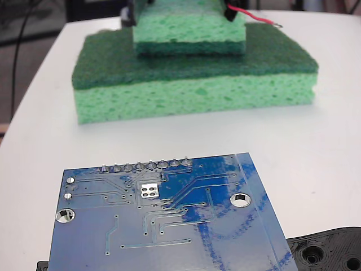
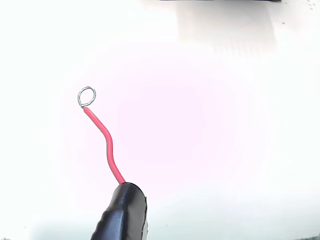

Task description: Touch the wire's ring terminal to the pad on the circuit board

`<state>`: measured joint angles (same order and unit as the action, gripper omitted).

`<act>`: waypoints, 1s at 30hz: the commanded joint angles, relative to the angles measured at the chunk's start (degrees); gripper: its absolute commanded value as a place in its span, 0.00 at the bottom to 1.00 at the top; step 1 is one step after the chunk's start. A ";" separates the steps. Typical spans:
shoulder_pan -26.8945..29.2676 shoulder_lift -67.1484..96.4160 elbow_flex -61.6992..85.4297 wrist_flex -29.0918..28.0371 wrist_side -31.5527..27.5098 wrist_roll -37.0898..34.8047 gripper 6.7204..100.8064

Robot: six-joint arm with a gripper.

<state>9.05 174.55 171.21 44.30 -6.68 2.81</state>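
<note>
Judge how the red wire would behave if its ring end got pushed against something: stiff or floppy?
Probably springy rather than limp: in the wrist view the wire stands out unsupported from its black holder, keeping a slight bend. Being thin, it would likely flex sideways under a push. The ring terminal looks like fine bare wire, so it could deform easily.

We take this for an electronics lab or workshop bench: a bare blue circuit board (image 1: 163, 223) lies at the near edge of a plain white surface (image 1: 333, 130), a black drilled plastic plate (image 1: 330, 251) sits at its near right corner, and dark cables (image 1: 20, 45) hang beyond its far left edge.
</note>
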 commanded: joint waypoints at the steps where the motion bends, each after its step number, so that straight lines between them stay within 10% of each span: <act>1: -0.18 -1.85 -1.93 -0.79 1.05 0.35 0.99; 30: 1.67 -45.35 -33.66 -11.43 3.52 4.57 0.99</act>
<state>10.46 128.94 137.99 32.87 -2.81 7.38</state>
